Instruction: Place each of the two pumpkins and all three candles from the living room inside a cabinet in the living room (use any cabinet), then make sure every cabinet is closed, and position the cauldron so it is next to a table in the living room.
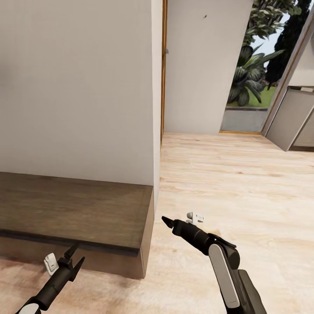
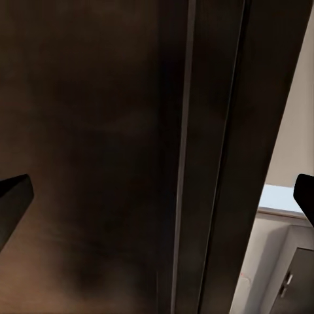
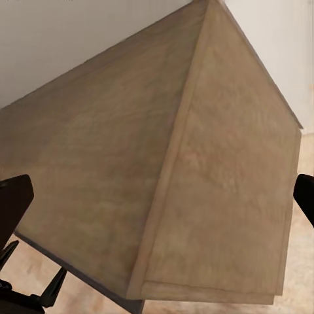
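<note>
Head view: left hand (image 1: pixel 74 258) open before cabinet (image 1: pixel 78 209).

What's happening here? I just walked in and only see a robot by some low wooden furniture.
The robot stands at the end of the long, low brown cabinet against the wall. Both arms are held out low. The left gripper is open and empty just in front of the cabinet's front edge. The right gripper is empty too, over the wood floor beside the cabinet's end. Nothing is being held or moved right now.
</note>
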